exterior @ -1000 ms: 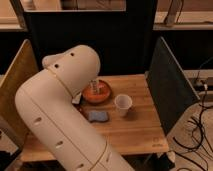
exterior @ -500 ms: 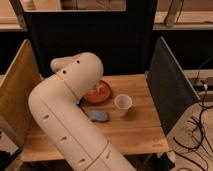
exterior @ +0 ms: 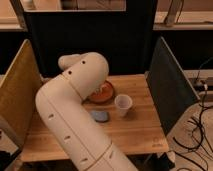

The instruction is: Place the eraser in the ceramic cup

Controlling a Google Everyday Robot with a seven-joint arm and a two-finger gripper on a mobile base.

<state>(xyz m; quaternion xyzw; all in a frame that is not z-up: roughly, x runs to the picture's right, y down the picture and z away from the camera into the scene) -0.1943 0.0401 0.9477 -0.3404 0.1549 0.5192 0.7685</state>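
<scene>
The ceramic cup (exterior: 105,93) is a shallow orange-brown dish at the middle back of the wooden table (exterior: 142,131). My bulky white arm (exterior: 70,110) rises from the bottom of the view. Its elbow covers the dish's left part. My gripper lies somewhere behind that elbow and does not show. The eraser is hidden from this view.
A small white tapered cup (exterior: 123,105) stands just right of the dish. A flat blue-grey pad (exterior: 100,116) lies in front of it, against the arm. A yellow panel (exterior: 17,87) walls the left side and a dark panel (exterior: 167,85) the right. Cables (exterior: 197,127) trail on the floor at right.
The arm's elbow has swung to the right and now covers more of the orange dish. The white cup and the blue-grey pad have not moved.
</scene>
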